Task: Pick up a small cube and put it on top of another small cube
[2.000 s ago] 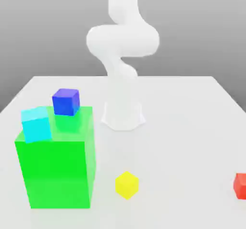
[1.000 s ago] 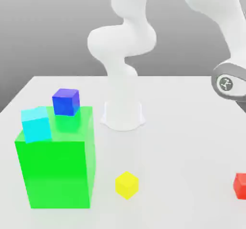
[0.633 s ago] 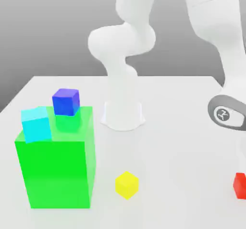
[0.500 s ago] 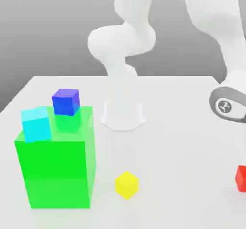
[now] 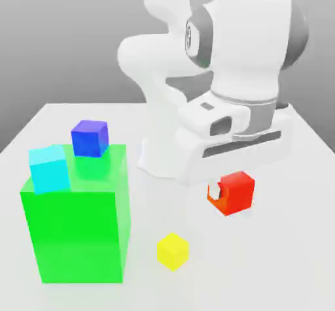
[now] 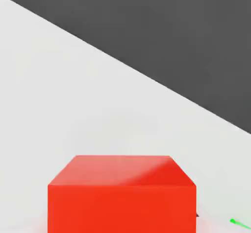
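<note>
The small red cube (image 5: 233, 193) hangs under the white hand near the middle of the exterior view, lifted off the table, with my gripper (image 5: 229, 193) shut on it. In the hand view the same red cube (image 6: 121, 193) sits close to the camera, above the white table (image 6: 68, 90). The small dark blue cube (image 5: 89, 138) rests on the rear part of the top of the big green block (image 5: 75, 231), at the exterior view's left. My gripper is to the right of the blue cube and lower than it.
A light cyan cube (image 5: 49, 168) stands on the green block's front left corner, beside the blue one. A yellow cube (image 5: 173, 250) lies on the table (image 5: 281, 251) in front of the arm's base (image 5: 163, 159). A green sliver (image 6: 238, 222) shows at the hand view's edge.
The gripper came down at the exterior view's right edge and shut on the red cube. It has since lifted the cube and carried it left toward the middle.
</note>
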Controlling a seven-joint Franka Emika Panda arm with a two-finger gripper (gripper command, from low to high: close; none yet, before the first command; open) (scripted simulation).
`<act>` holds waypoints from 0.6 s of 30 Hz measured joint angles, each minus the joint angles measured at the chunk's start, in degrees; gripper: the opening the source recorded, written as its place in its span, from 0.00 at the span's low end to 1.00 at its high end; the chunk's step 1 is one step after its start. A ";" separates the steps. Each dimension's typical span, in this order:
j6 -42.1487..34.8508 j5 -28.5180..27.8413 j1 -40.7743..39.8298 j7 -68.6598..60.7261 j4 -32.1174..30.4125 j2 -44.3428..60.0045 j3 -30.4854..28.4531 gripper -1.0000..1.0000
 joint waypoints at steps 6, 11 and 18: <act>-9.20 -1.18 -10.01 12.99 -3.24 -12.53 -3.95 0.00; -16.91 -2.10 -19.36 23.86 -5.92 -23.03 -6.18 0.00; -10.96 -3.00 -25.02 29.52 -14.36 -25.57 -7.75 1.00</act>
